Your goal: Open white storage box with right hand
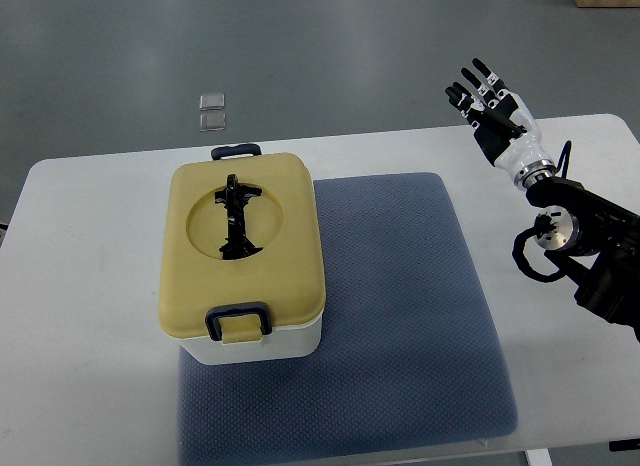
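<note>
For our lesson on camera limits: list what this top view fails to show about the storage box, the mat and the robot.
- Storage box: its far and left walls, hidden under the yellow lid.
- Blue mat: the part beneath the box.
- Right hand: the arm runs off the right edge.
- Left arm: outside the frame.
- Two small clear items on the floor: too small to identify.

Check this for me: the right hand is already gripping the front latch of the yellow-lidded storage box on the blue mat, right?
Not quite. In the top view the right hand is raised with fingers spread, well clear of the storage box and holding nothing. The front latch is untouched; the box does sit on the blue mat.
</note>
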`<state>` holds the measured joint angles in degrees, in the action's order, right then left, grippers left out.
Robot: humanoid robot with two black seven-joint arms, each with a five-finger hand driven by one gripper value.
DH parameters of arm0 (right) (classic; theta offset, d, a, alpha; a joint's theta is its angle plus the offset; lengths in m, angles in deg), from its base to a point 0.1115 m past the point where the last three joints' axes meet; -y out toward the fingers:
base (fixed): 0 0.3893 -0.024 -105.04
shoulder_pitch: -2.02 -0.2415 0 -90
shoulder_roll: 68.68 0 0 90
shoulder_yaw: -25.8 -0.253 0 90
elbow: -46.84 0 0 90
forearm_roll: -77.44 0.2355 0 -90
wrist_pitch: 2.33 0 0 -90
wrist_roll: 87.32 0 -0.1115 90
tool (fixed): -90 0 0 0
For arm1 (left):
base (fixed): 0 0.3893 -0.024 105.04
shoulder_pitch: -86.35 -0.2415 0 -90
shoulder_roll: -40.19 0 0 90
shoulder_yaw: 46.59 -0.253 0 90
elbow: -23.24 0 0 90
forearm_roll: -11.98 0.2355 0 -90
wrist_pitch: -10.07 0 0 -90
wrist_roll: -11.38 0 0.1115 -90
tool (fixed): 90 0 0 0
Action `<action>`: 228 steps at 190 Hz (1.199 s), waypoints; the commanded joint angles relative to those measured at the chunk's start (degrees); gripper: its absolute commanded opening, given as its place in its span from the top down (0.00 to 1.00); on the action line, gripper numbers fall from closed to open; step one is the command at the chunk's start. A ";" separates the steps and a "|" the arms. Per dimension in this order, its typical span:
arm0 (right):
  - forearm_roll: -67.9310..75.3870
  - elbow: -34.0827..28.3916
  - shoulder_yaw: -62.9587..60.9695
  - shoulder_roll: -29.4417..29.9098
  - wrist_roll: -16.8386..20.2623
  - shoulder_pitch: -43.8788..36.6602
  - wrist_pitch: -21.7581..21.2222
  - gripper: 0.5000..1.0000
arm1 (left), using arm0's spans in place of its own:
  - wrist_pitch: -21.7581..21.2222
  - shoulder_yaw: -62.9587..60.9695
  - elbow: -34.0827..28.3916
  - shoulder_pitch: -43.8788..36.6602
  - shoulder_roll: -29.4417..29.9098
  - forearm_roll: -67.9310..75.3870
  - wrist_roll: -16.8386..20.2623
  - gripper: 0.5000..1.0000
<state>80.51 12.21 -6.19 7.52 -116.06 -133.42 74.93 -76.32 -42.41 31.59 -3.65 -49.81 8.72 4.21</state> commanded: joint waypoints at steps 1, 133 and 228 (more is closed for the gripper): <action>0.00 0.00 0.00 0.00 0.00 0.00 0.00 0.14 | -0.01 -0.04 0.00 -0.08 0.00 0.01 0.05 0.00; 0.00 0.00 -0.09 0.00 0.00 0.00 -0.09 0.14 | -0.54 0.04 -0.18 0.00 0.00 -0.08 0.05 0.00; -0.79 0.00 0.09 -0.27 0.26 -0.26 -0.09 0.14 | -0.62 0.04 -0.44 0.00 0.00 -0.08 0.05 0.00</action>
<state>80.23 12.22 -6.24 7.38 -115.90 -133.61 74.85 -76.93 -42.37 31.23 -3.65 -49.81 8.62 4.27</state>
